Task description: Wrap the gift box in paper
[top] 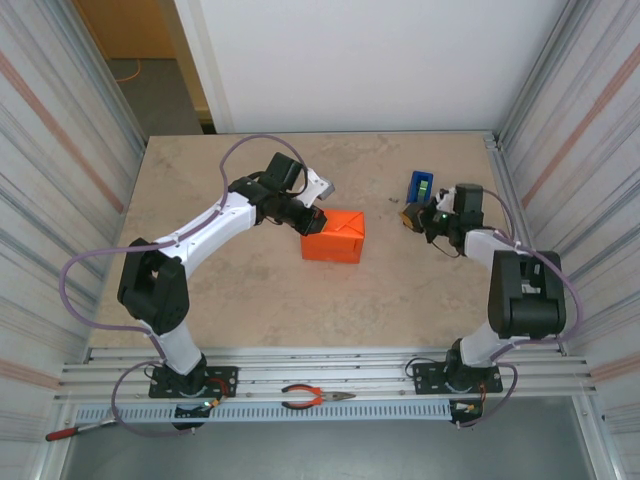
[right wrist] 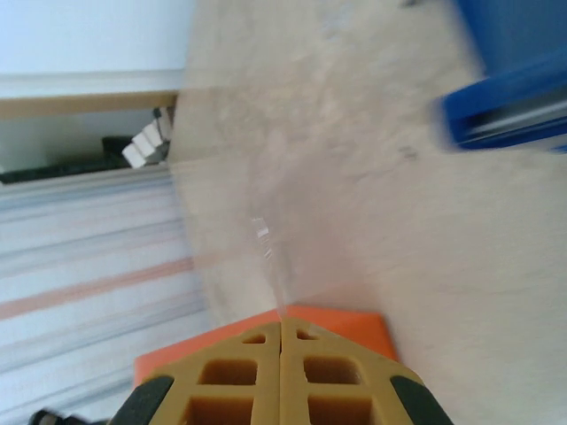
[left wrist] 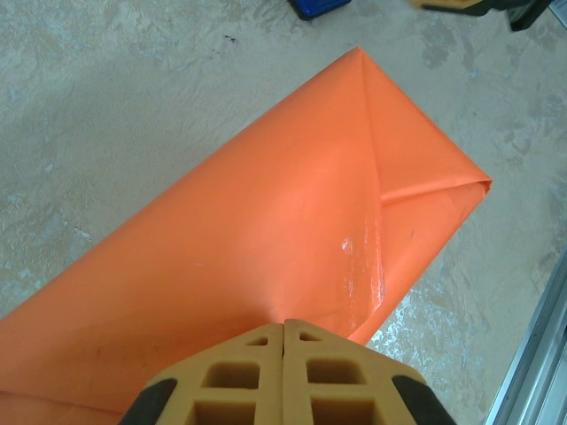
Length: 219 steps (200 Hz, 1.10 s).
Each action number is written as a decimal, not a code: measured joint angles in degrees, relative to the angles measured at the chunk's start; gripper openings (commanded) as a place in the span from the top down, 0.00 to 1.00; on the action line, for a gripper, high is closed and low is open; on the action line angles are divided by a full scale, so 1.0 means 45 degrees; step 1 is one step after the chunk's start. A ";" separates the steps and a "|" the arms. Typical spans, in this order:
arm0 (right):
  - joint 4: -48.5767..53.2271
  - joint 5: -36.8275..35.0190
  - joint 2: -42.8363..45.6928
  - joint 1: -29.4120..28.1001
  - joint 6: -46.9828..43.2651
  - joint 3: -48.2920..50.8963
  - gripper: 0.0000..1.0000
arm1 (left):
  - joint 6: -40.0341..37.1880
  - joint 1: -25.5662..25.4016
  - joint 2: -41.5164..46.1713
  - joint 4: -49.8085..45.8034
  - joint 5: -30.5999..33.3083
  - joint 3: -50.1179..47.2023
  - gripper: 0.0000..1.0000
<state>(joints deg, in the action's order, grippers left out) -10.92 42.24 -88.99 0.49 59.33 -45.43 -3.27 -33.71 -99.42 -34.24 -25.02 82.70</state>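
Gift box (top: 335, 237), wrapped in paper (left wrist: 266, 230), is touched by left gripper (top: 309, 222), fingers pressed together. Folded flap (left wrist: 416, 150) is seen from the left wrist; right gripper (top: 411, 216), likewise closed, from above.

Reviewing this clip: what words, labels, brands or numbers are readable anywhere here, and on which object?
No text can be read in these pictures.
The paper: plain orange, no print.
Blue tape dispenser: a small green patch, too small to read from above and blurred in the right wrist view.
Pliers: no legible marking.
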 measured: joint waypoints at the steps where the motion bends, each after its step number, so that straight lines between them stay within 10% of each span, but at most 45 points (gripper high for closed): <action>1: 0.0063 -0.0019 0.0063 -0.0058 0.0000 -0.0039 1.00 | -0.0005 0.0000 0.0000 0.0000 0.0005 0.0000 1.00; 99: 0.2871 -0.1472 0.2025 -0.4658 0.0185 -0.2409 1.00 | -0.0005 0.0000 0.0000 0.0000 0.0010 0.0000 1.00; 219: 0.3113 -0.2356 0.1797 -0.6062 0.0777 -0.2414 1.00 | -0.0005 0.0000 0.0000 0.0000 0.0010 0.0000 1.00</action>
<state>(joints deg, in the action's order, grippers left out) 3.09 31.64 -80.90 -26.79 62.83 -56.29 -3.29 -33.71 -99.42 -34.24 -24.97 82.70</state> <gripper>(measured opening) 0.061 0.061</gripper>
